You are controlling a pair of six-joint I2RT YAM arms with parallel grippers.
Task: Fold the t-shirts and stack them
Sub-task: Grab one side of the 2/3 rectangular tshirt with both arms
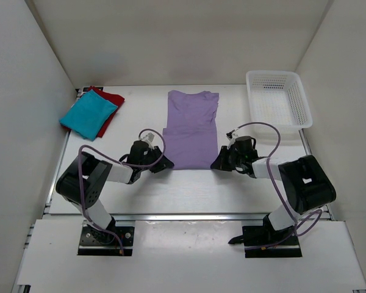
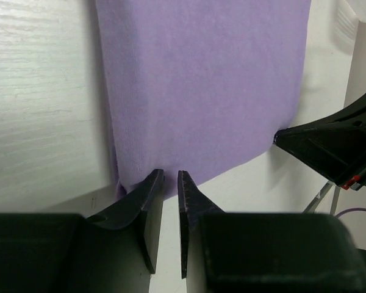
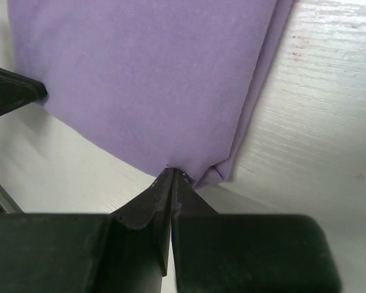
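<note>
The lavender t-shirt [image 1: 190, 129] lies mid-tabletop [image 1: 189, 189], its sides folded in. The teal t-shirt [image 1: 88, 116] rests on the red t-shirt [image 1: 111, 99] at the far left. The right claw [image 3: 172, 173] is closed at the near hem by the right corner, catching at most the very edge. The left claw [image 2: 168, 177] stands narrowly parted at the near left corner, with nothing clearly between its fingers. Lifting now would likely let one corner slip free and skew the fold.

Red t-shirt [image 1: 113, 97] (mostly) beneath teal t-shirt [image 1: 88, 116]
</note>
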